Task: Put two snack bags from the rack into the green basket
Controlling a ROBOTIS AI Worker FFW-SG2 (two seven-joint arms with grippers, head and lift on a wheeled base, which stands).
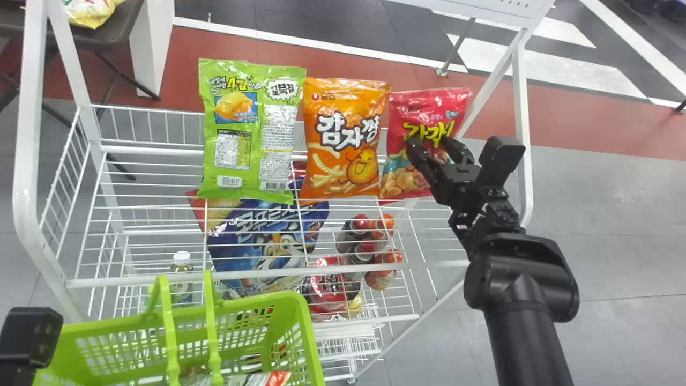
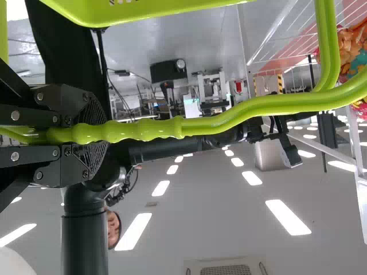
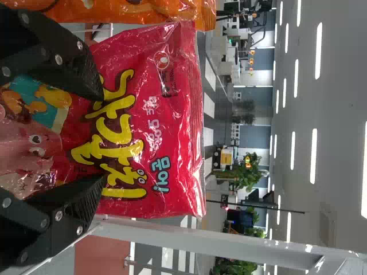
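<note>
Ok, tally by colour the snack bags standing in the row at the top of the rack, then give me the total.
Green snack bag: 1
Orange snack bag: 1
Red snack bag: 1
Total: 3

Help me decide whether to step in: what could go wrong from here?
The right tool is open at the red bag; the glossy wrapper could slip as it closes.
The orange bag stands close beside it and might get dragged or tipped.
Green handles rise over the basket, one held by the left tool; a lowered bag could snag there.
</note>
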